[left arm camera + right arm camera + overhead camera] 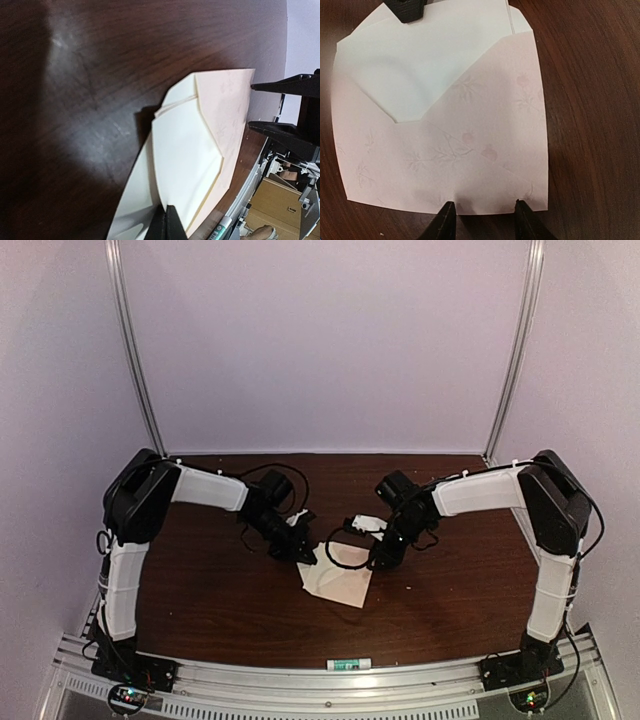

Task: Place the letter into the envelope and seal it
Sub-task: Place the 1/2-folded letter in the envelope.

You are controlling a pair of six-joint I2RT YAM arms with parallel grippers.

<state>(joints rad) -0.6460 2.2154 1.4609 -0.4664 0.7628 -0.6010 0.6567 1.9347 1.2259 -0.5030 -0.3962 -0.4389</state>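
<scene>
Two arm bases sit at the near edge of the dark wooden table (200, 600), and between them a small green-labelled tube (350, 665) lies on the metal rail (250, 673). A little farther in, about midway between left and right, the envelope (485, 150) lies flat on the wood, pale pink with a faint flower print, turned at an angle to the table edge. The letter (420, 65), a plain white sheet, sits partly inside its pocket, filling the V-shaped opening and sticking out past it toward the left. The flap is open and lies flat under the letter's exposed end. The right gripper (485, 212) is at the closed edge of the envelope on the right side, low to the table. Its two fingers stand apart with their tips at that edge, and nothing is pinched between them. The left gripper (166, 224) is at the opposite, open end. Its fingers are pressed together and their tip is against the exposed edge of the letter; the pictures do not settle whether paper is caught between them. Beyond both arms the far half of the table runs to a pale wall (320, 340).
</scene>
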